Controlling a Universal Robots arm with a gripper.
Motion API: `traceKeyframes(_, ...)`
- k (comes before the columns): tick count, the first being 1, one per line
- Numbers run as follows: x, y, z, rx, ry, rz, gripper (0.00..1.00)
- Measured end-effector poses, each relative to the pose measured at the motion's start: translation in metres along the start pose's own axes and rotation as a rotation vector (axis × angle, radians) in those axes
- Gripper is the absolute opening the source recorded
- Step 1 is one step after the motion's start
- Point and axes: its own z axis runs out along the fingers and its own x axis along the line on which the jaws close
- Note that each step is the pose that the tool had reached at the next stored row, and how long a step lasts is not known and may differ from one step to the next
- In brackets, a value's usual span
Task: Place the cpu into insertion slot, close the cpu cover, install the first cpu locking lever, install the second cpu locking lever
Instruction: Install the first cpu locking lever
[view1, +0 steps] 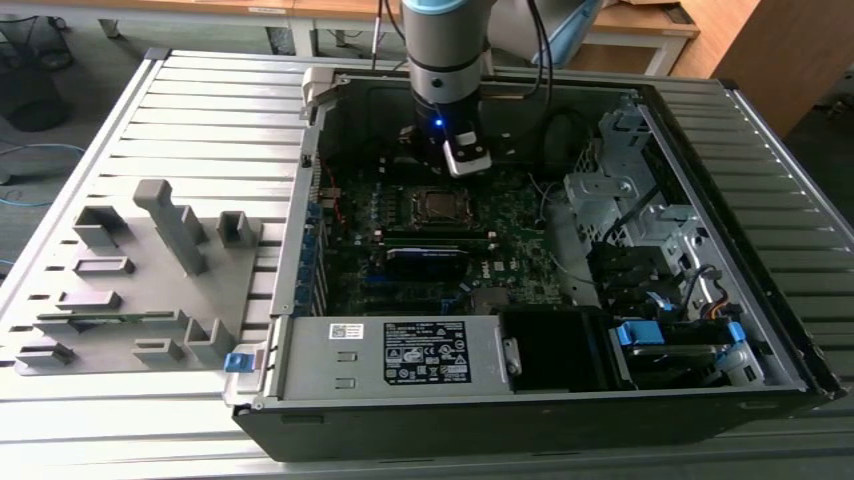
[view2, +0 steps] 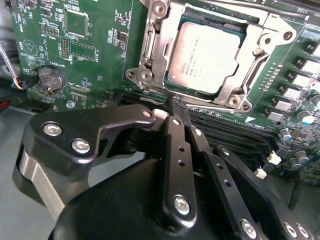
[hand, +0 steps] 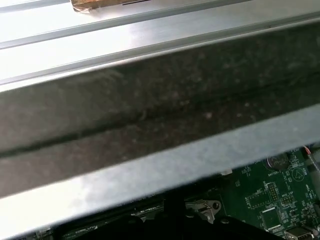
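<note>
We see the gripper (view2: 175, 107) hanging inside the open computer case (view1: 747, 130), its black fingers (view2: 176, 150) pressed together with nothing between them, the tips poised just beside the edge of the insertion slot (view2: 150, 47) in the second wrist view. We cannot tell whether the tips touch the board. In the exterior view the arm (view1: 441, 50) drops straight down from above, and the gripper (view1: 463, 160) sits just behind the insertion slot (view1: 437, 205) on the green motherboard (view1: 514, 225).

Around the slot, we note long black memory slots (view2: 230, 127) with white end clips running right beside it, and a round coin battery (view2: 50, 77) well apart from it on the board. Nearer the camera than the slot in the exterior view lie a grey power supply box (view1: 387, 355) and a blue-tabbed drive bay (view1: 641, 335). A grey fixture tray (view1: 134, 270) stands outside the case on the slatted metal desk (view1: 200, 110), on the exterior view's left. In the first wrist view, the dark case wall (hand: 160, 115) crosses the frame above a strip of motherboard (hand: 270, 200).

The cpu (view2: 210, 55), with its dull silver top, lies flat in the slot. The cpu cover (view2: 260, 62), a silvery frame, lies down around it, the chip showing through its cut-out.
</note>
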Motion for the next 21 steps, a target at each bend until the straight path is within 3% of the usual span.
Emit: traceKeyframes(21,0.0037,0.0061,0.0007,-0.0003,-0.0019,0.002,0.10)
